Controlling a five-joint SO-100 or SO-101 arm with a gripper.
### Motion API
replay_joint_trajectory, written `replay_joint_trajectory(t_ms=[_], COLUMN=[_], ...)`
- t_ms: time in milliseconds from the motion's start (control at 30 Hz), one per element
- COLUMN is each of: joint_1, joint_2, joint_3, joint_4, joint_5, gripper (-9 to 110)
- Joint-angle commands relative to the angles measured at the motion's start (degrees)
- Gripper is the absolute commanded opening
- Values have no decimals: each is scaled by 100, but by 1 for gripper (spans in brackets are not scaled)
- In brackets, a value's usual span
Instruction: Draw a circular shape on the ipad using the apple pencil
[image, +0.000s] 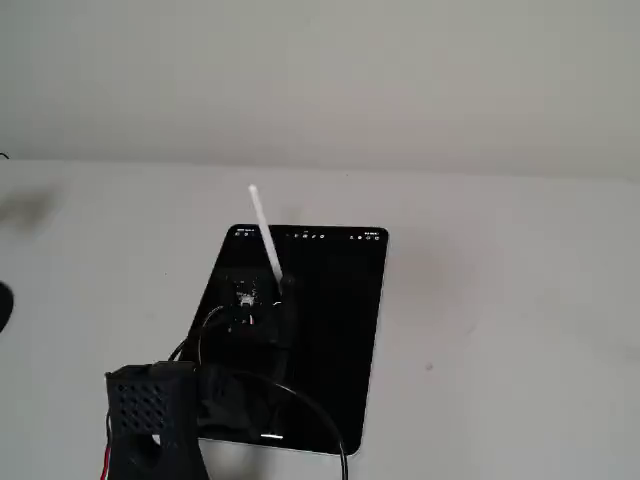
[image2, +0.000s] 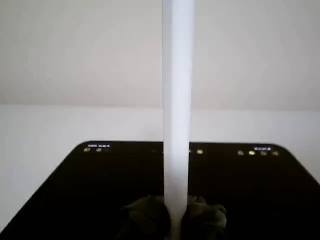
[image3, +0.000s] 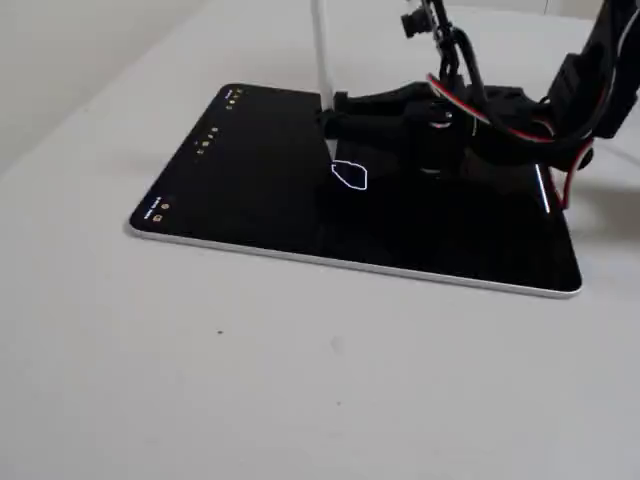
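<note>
The ipad (image: 340, 330) lies flat on the white table, its black screen up, with a row of tiny icons along its far short side in a fixed view. My black gripper (image: 278, 295) is over the screen, shut on the apple pencil (image: 263, 230), which stands nearly upright with its tip down. In the wrist view the pencil (image2: 177, 100) rises between the fingers (image2: 145, 217) over the ipad (image2: 75, 190). In another fixed view the gripper (image3: 335, 115) holds the pencil (image3: 322, 60) with its tip at the upper left of the circular shape (image3: 366, 180) on the ipad (image3: 250, 180). Whether the tip touches the glass is unclear.
The arm's black body (image: 150, 410) and its cables (image3: 500, 130) hang over the ipad's near end. The white table (image3: 300, 380) surrounds the tablet, with a pale wall (image: 320, 80) behind.
</note>
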Motion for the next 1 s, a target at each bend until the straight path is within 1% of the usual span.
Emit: replay_joint_trajectory(t_ms=[0, 367, 467, 600, 700, 833, 967], joint_1=[-105, -246, -211, -35, 132, 325, 378], joint_2=[26, 88, 193, 686, 1336, 2479, 3560], joint_3=[9, 105, 105, 185, 352, 615, 773], joint_4=[0, -141, -229, -193, 70, 1107, 2505], joint_5=[97, 352, 642, 1371, 2206, 3551, 4597], gripper=[0, 0, 0, 0, 0, 0, 0])
